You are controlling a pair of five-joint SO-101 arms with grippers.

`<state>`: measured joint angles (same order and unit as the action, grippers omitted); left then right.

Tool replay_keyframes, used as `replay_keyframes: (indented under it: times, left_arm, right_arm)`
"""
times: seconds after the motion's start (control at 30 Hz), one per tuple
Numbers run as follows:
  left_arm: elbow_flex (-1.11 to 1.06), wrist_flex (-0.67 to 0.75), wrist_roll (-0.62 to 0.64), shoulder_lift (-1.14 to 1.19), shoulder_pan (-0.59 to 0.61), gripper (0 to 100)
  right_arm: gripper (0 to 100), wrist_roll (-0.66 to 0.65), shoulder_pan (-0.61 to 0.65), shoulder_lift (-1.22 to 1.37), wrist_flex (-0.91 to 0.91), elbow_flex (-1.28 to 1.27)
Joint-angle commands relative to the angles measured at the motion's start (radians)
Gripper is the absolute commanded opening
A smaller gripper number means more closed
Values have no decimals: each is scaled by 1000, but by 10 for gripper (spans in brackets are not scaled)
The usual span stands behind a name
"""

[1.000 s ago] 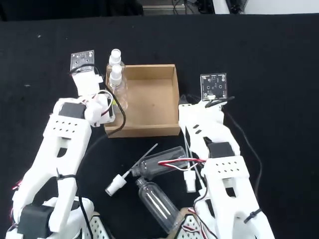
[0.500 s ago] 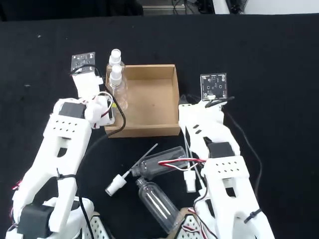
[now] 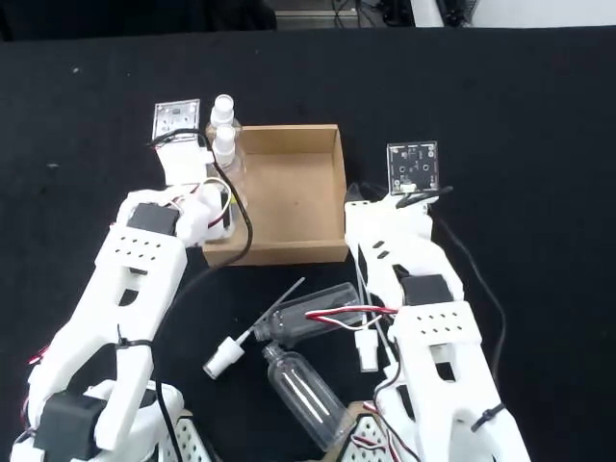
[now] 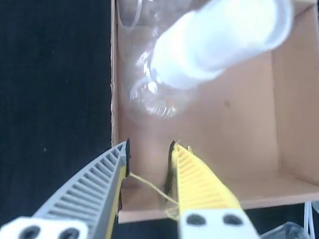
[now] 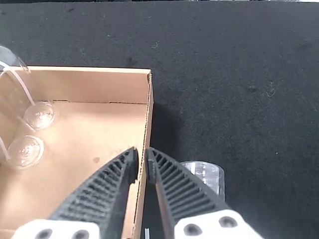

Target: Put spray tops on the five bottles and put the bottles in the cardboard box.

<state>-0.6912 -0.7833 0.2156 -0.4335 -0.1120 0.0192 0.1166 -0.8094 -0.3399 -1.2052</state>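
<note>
The cardboard box (image 3: 298,207) lies open at the table's middle. Two clear bottles with white spray tops (image 3: 223,144) stand inside it against its left wall; their bases (image 5: 39,115) rest on the box floor. My left gripper (image 3: 219,207) hangs open over the box's near left corner, just short of the closer bottle (image 4: 149,94), whose white top (image 4: 219,35) looms above it. My left gripper (image 4: 148,149) holds nothing. My right gripper (image 5: 142,152) is shut on the box's right wall (image 5: 148,114), also seen from above (image 3: 353,207).
In front of the box lie two clear uncapped bottles (image 3: 318,313) (image 3: 303,390), a loose spray top with its tube (image 3: 226,354) and another white top (image 3: 367,349). One bottle's base lies by my right arm. Black cloth covers the table.
My left arm has swung right and a little farther back, over the box's left wall. The closer capped bottle has barely moved. The right arm has kept still.
</note>
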Motion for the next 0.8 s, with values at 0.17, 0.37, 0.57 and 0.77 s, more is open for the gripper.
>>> replay_keyframes:
  times: [0.17,0.37,0.57,0.77]
  left_arm:
    - [22,63,-6,77,-4,58]
    - [47,101,-25,126,8,58]
    - [58,112,-26,137,28,58]
    - [50,155,-26,137,28,58]
  right_arm:
    - [12,-9,17,1,34,7]
    - [12,-9,17,-1,34,7]
    - [12,-9,17,-1,34,7]
    - [12,-9,17,-1,34,7]
